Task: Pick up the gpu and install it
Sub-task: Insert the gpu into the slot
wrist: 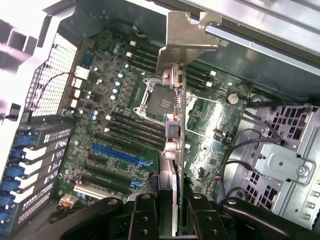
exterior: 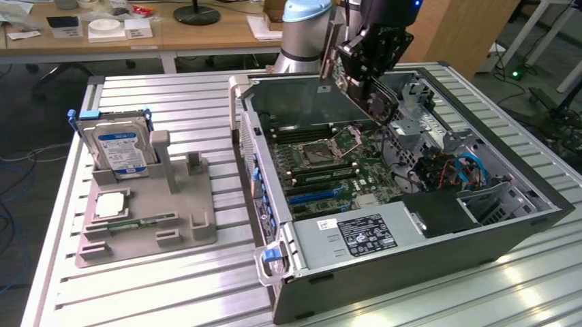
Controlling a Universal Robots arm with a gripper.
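The gripper is clamped on the gpu. It holds the card on edge between its fingers, with the pale metal bracket at the card's far end. The card hangs in the air above the motherboard, over the far half of the open computer case and clear of the board.

To seat well, the card's lower edge probably needs to run parallel to the blue expansion slot, with the bracket toward the case's rear wall, and then go straight down.

Room looks tight. The drive cage and loose cables crowd one side of the case. The hard drive stands well apart in its holder near the tabletop's opposite edge.
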